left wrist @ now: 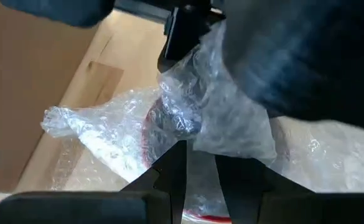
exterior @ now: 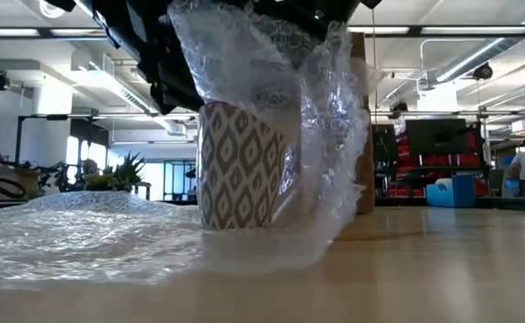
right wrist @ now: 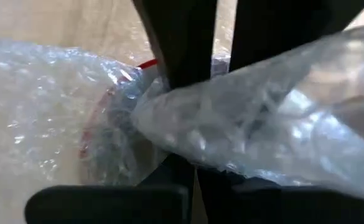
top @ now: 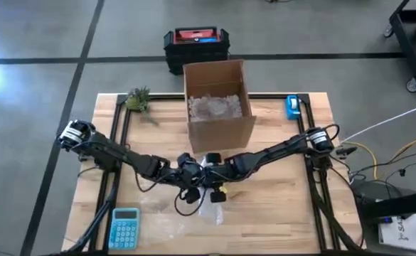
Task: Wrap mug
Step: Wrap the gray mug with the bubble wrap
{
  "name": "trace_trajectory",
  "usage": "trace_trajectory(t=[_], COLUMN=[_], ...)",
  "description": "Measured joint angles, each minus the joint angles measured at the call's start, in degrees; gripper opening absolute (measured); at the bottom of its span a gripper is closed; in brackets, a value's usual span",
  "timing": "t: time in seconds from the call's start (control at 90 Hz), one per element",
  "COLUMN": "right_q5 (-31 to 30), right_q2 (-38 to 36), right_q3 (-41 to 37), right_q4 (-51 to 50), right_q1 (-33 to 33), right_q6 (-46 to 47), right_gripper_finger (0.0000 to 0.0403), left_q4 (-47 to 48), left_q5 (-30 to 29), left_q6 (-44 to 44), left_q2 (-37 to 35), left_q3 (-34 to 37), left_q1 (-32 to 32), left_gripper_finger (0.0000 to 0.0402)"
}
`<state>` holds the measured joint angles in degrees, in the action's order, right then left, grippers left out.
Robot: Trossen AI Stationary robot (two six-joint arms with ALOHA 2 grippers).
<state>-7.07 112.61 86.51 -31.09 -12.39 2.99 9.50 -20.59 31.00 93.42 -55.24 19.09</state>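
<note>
A mug (exterior: 237, 170) with a grey-and-white diamond pattern stands upright on the wooden table (top: 279, 206), near its middle. Its red rim (left wrist: 145, 135) shows through clear bubble wrap (exterior: 316, 117), which is drawn up over the mug's top. The rest of the sheet (exterior: 83, 233) lies spread on the table beside the mug. Both grippers meet right above the mug: my left gripper (top: 192, 178) comes from the left and my right gripper (top: 216, 178) from the right. Only the right one is shut on the wrap. My left gripper is partly open at a gathered bunch of bubble wrap (left wrist: 200, 163), with a gap between its two fingers, above the mug's mouth, slanting down from the table's left. The wrap rises from the table to the fingers. My right gripper pinches a crumpled fold of wrap (right wrist: 188, 134) over the mug's rim, slanting down from the right. That wrap hangs down the mug's side to the table.
An open cardboard box (top: 218, 99) holding bubble wrap stands just behind the mug. A blue calculator (top: 124, 227) lies at the near left, a small plant (top: 138, 99) at the far left, and a blue tape dispenser (top: 293, 107) at the far right. A black crate (top: 197, 46) stands beyond the table.
</note>
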Motion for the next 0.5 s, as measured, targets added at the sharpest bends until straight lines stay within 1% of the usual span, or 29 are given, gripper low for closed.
trace_trajectory(t=[0.178, 0.278, 0.422, 0.5], right_q5=[0.9, 0.2, -1.3, -5.7], right_q2=[-1.0, -4.1, -5.6, -6.4], right_q3=[5.8, 9.1, 9.7, 9.6], right_q4=[-15.2, -20.5, -21.8, -21.5], right_q1=[-0.1, -0.1, 0.0, 0.0], right_q6=[0.4, 0.4, 0.4, 0.3], right_gripper_finger=[0.0002, 0.0002, 0.0002, 0.0002], left_q4=[-1.3, -0.2, -0.1, 0.4], left_q5=[-0.7, -0.9, -0.7, -0.2], left_q6=[-0.3, -0.5, -0.2, -0.3], left_q2=[1.5, 1.0, 0.5, 0.7], left_q3=[0.0, 0.3, 0.4, 0.6], left_q1=[0.0, 0.0, -0.1, 0.0], left_gripper_finger=[0.0074, 0.0074, 0.0074, 0.0074])
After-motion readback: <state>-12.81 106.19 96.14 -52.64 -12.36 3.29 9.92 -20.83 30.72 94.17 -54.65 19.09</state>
